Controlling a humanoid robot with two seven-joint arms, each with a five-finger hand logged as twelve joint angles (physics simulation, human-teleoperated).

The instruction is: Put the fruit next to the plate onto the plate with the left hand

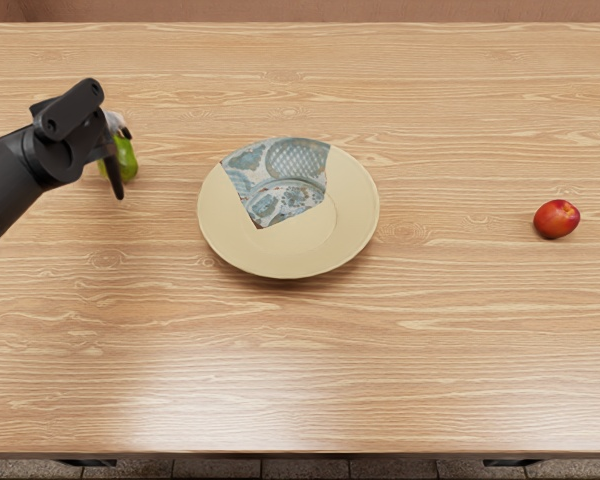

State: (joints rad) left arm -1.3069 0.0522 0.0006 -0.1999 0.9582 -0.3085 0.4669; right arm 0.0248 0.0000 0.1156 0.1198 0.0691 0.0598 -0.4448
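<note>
- Your left hand (pixel 85 128) is at the green fruit (pixel 128 158), near the plate (pixel 355 230), because that fruit goes there; you cannot tell if it grips.
- Leave the red fruit (pixel 557 218); it lies far off.

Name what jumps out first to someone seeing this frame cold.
The cream plate at the middle of the wooden table draws the eye first, with a blue-patterned wedge across its upper left part. Next is the dark left hand reaching in from the left edge, right at a green fruit left of the plate; whether it grips the fruit cannot be told. A red fruit sits alone far to the right.
</note>
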